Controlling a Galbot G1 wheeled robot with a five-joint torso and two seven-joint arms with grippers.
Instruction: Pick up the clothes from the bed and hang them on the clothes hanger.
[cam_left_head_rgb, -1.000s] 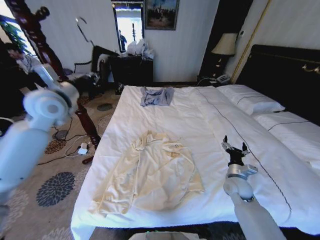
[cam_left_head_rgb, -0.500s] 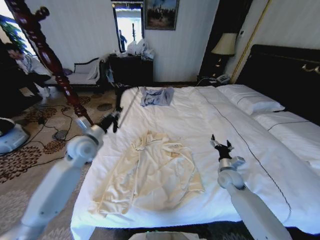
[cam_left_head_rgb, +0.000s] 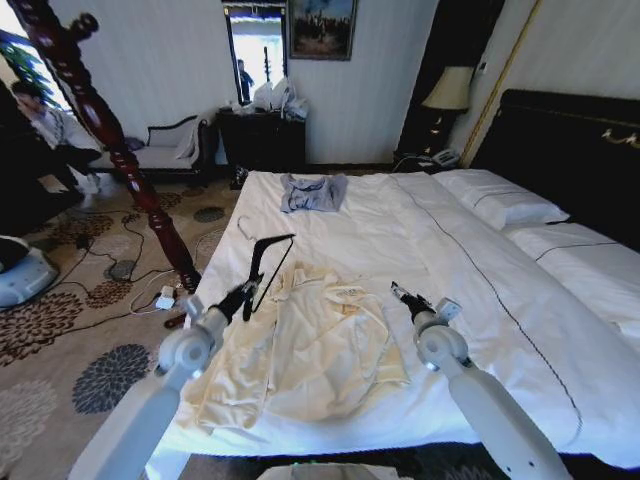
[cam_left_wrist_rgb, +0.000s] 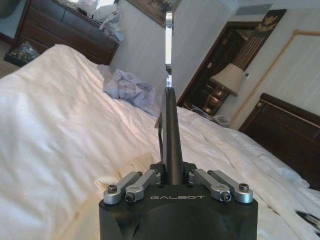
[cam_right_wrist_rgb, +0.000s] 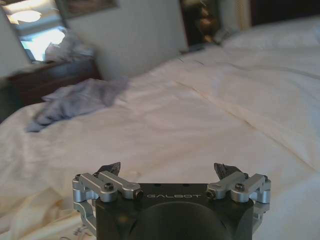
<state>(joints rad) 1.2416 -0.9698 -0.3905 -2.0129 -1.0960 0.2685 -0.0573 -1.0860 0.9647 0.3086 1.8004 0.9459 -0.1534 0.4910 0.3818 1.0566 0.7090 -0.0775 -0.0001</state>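
The cream clothes (cam_left_head_rgb: 300, 345) lie spread flat on the near part of the bed (cam_left_head_rgb: 400, 230). My left gripper (cam_left_head_rgb: 243, 297) is shut on the black clothes hanger (cam_left_head_rgb: 268, 262), held upright just above the garment's left shoulder; its metal hook (cam_left_head_rgb: 243, 228) points away. In the left wrist view the clothes hanger (cam_left_wrist_rgb: 172, 125) stands edge-on between the shut fingers of the left gripper (cam_left_wrist_rgb: 172, 176). My right gripper (cam_left_head_rgb: 401, 293) hovers low over the duvet, close to the garment's right edge. In the right wrist view the right gripper (cam_right_wrist_rgb: 169, 171) is open with nothing between its fingers.
A small grey-blue garment (cam_left_head_rgb: 313, 192) lies at the bed's far end. White pillows (cam_left_head_rgb: 500, 200) and a dark headboard (cam_left_head_rgb: 570, 150) are on the right. A reddish wooden post (cam_left_head_rgb: 100, 120) leans over the floor to the left, among cables and a white device (cam_left_head_rgb: 20, 275).
My left arm swung from high on the left to over the bed, bringing the hanger down beside the cream garment. The right gripper slid left across the duvet towards the garment.
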